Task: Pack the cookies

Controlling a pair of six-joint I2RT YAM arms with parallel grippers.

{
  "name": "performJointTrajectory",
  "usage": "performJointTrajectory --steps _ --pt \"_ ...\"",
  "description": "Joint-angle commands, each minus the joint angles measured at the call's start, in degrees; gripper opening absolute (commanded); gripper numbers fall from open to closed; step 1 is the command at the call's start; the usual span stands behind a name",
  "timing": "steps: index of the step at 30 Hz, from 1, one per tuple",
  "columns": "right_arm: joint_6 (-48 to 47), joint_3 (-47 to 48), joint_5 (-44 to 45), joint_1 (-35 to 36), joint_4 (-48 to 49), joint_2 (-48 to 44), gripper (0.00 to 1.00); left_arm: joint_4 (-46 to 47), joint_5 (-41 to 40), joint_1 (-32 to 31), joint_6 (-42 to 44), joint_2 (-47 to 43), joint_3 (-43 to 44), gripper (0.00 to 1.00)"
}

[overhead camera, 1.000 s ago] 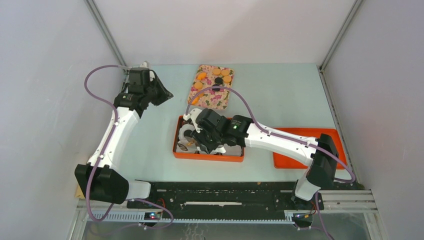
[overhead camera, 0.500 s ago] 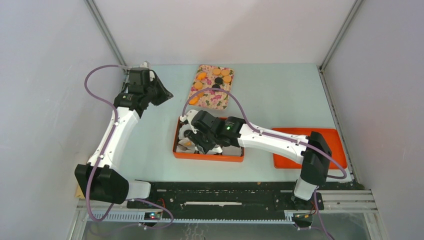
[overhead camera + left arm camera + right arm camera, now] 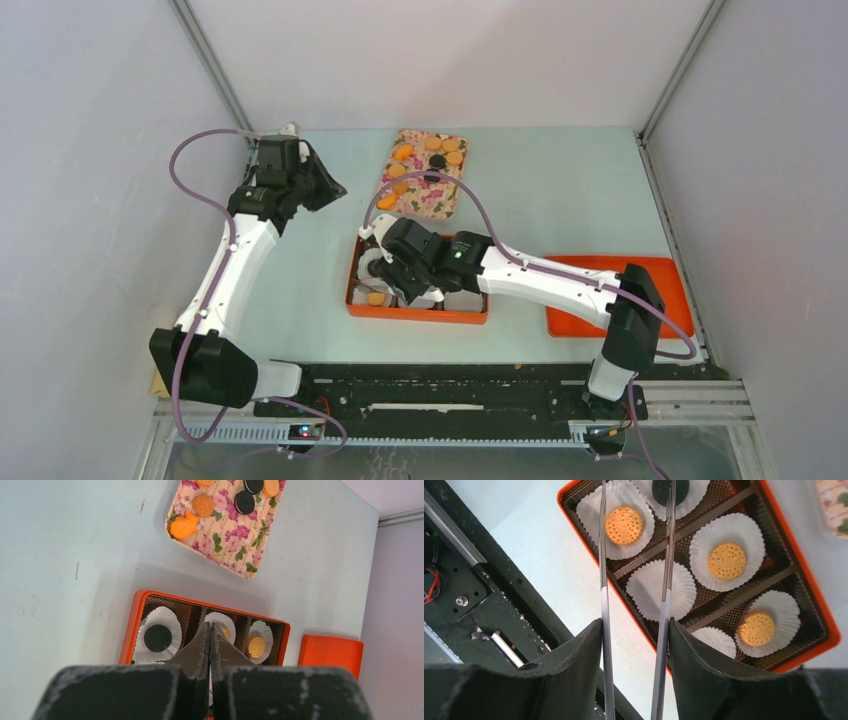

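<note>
TOP EXTERNAL
Surface: pale blue-green tabletop (image 3: 560, 190), with grey walls (image 3: 450, 60) on three sides.
Items: one floral tray (image 3: 425, 205), one orange box (image 3: 415, 312), one orange lid (image 3: 672, 285).
Cookies (image 3: 433, 143): most lie on the floral tray at the far side. One orange cookie shows in the box's near left corner. The count is unreadable here.
Left pincer (image 3: 330, 187): above bare tabletop, left of the tray.
Right pincer (image 3: 385, 285): over the box's left end.

LEFT WRIST
Left pincer: fingers pressed together, nothing between them.
Tray, cropped at the top edge: three round orange cookies, two black, one orange fish-shaped piece (image 3: 184, 526).
Box: one black cookie at left, one orange at right, a third partly hidden by a finger.

RIGHT WRIST
Right pincer: two thin fingers parted and empty. An orange cookie in its cup shows between them.
Paper cups (image 3: 656, 590): six in view. Three hold orange cookies, one a black cookie, two are empty.
Orientation: every cookie lies flat, face up. They are round, so they have no long axis.
</note>
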Motion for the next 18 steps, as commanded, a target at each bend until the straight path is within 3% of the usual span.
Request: performJointTrajectory --steps 1,9,18 --pt "-2.03 5.28 5.31 0.47 0.81 -5.52 0.56 1.4 1.37 0.32 1.36 -0.51 1.21 0.01" --pt "-4.43 7.81 10.14 -3.82 1.41 -8.99 0.54 2.07 2.39 0.32 0.92 0.2 1.33 0.01" --pt "-4.52 10.73 13.49 -16.68 5.36 2.42 0.51 2.28 2.5 0.32 0.97 1.57 1.82 0.0"
